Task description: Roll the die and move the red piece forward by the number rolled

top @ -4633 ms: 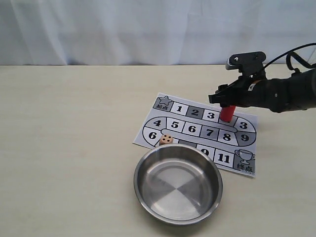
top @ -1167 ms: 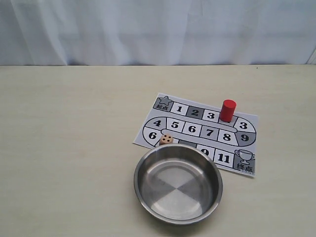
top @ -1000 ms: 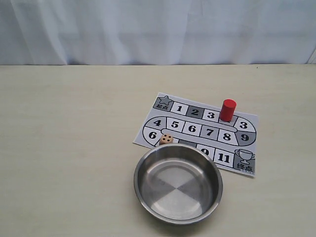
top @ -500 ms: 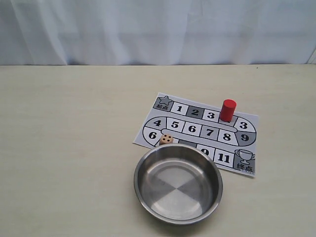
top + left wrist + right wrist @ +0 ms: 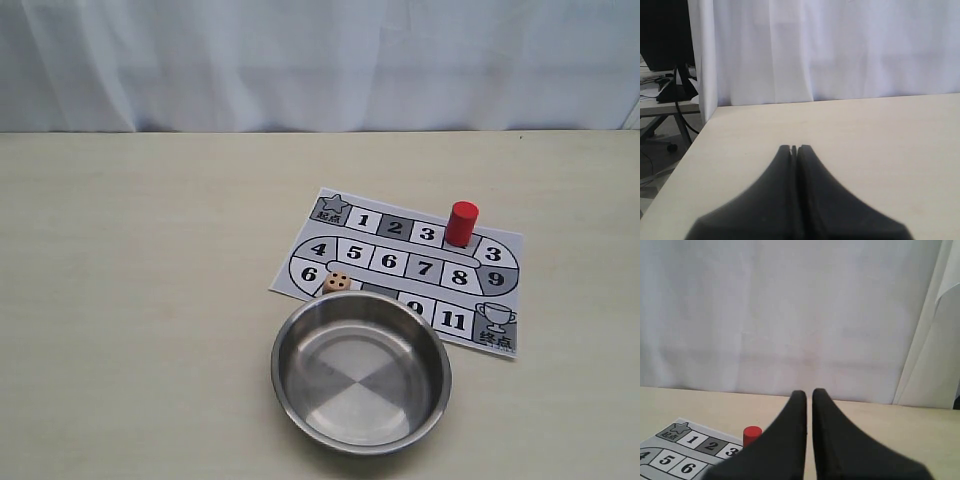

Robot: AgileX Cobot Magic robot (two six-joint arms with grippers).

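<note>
The red piece [image 5: 461, 222] stands upright on the game board [image 5: 400, 262], on the top-row square just right of the "3". It also shows in the right wrist view as a red piece [image 5: 752, 434] on the board [image 5: 675, 452]. The die [image 5: 338, 283] rests on the board's near edge by the "6", dark pips up, just behind the bowl. No arm shows in the exterior view. My left gripper [image 5: 794, 148] is shut and empty over bare table. My right gripper [image 5: 809, 394] is pulled back from the piece, its fingers only a thin slit apart, holding nothing.
A steel bowl [image 5: 290, 385], empty, sits in front of the board and overlaps its near edge. A white curtain hangs behind the table. The table's left edge [image 5: 687, 150] shows in the left wrist view, with a desk and cables beyond it.
The right gripper, which was at the red piece 4.6 s ago, has left the exterior view. The piece stays standing there; over the last second nothing on the table has moved.
</note>
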